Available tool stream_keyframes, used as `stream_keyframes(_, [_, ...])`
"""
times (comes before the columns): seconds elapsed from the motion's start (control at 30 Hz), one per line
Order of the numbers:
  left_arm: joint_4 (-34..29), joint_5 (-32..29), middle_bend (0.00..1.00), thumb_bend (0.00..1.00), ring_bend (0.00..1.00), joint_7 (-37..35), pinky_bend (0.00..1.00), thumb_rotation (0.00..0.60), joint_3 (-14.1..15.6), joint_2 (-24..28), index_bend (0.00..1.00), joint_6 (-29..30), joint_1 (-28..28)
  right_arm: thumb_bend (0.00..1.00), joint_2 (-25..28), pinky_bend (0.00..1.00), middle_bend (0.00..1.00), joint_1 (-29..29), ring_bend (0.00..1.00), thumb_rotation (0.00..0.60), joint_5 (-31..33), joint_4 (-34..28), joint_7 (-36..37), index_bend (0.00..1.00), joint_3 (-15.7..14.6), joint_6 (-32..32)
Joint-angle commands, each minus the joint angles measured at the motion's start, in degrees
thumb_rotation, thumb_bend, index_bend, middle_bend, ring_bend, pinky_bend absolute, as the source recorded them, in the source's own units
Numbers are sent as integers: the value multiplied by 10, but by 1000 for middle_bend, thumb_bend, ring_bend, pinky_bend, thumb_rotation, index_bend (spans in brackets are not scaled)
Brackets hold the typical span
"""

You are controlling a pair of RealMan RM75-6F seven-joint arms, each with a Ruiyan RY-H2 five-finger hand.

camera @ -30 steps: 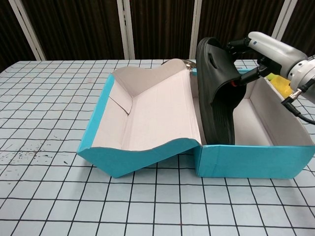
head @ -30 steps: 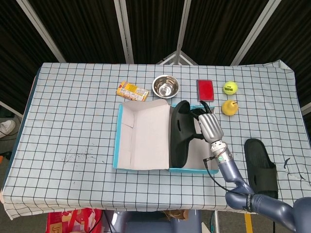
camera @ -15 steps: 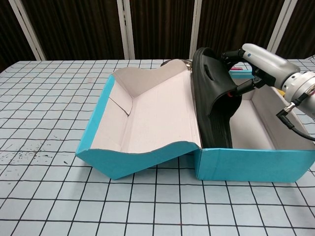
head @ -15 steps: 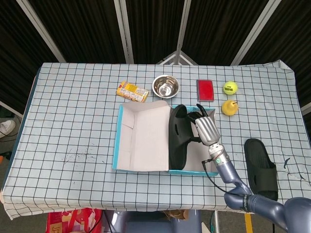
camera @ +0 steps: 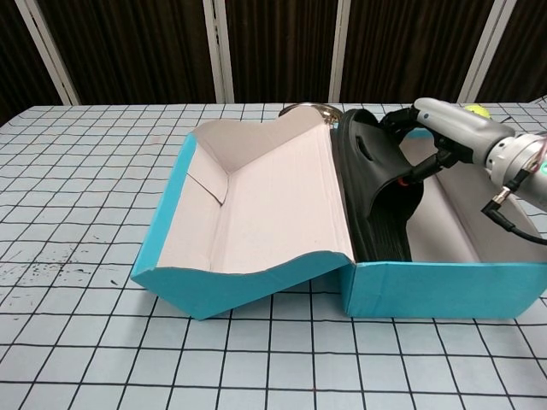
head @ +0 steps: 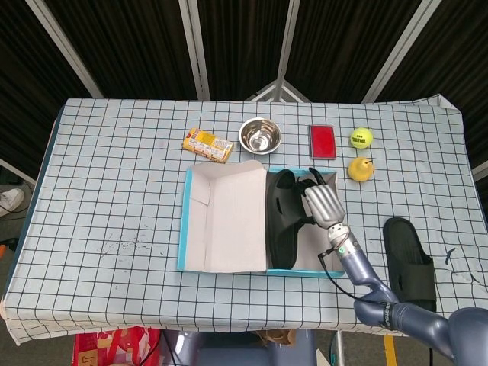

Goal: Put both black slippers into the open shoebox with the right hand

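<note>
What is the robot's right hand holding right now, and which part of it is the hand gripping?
The right hand grips a black slipper by its upper strap, with the slipper tilted on edge inside the open shoebox.

Bright, even overhead light fills both views, and the checked white tablecloth (head: pixel 114 191) stays sharp to its edges. Shadows are soft and short, the deepest one inside the turquoise cardboard shoebox (camera: pixel 444 286) just below the right hand (camera: pixel 436 128). A small glare spot sits in the round steel bowl (head: pixel 260 136) beyond that hand, and the backdrop of dark curtains (head: pixel 137 46) is dim.

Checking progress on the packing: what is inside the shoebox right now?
One black slipper stands on edge inside the shoebox, gripped by the right hand. The slipper hides the floor beneath it.
</note>
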Motion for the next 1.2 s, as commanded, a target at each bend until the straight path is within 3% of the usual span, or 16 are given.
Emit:
stream_keyframes(0.03, [0, 0, 0, 335, 0, -1, 71, 600, 0, 0, 5, 0, 0, 529, 11, 0, 636, 4, 312, 600, 14, -14, -24, 691, 1, -19])
stream_keyframes(0.77, [5, 4, 0, 335, 0, -11, 71, 600, 0, 1, 5, 3, 1, 534, 49, 0, 644, 27, 312, 600, 96, -87, -142, 692, 7, -104])
stream_keyframes(1.2, [5, 3, 0, 334, 0, -10, 71, 600, 0, 0, 6, 3, 1, 534, 26, 0, 653, 39, 311, 600, 142, -75, -163, 692, 23, -115])
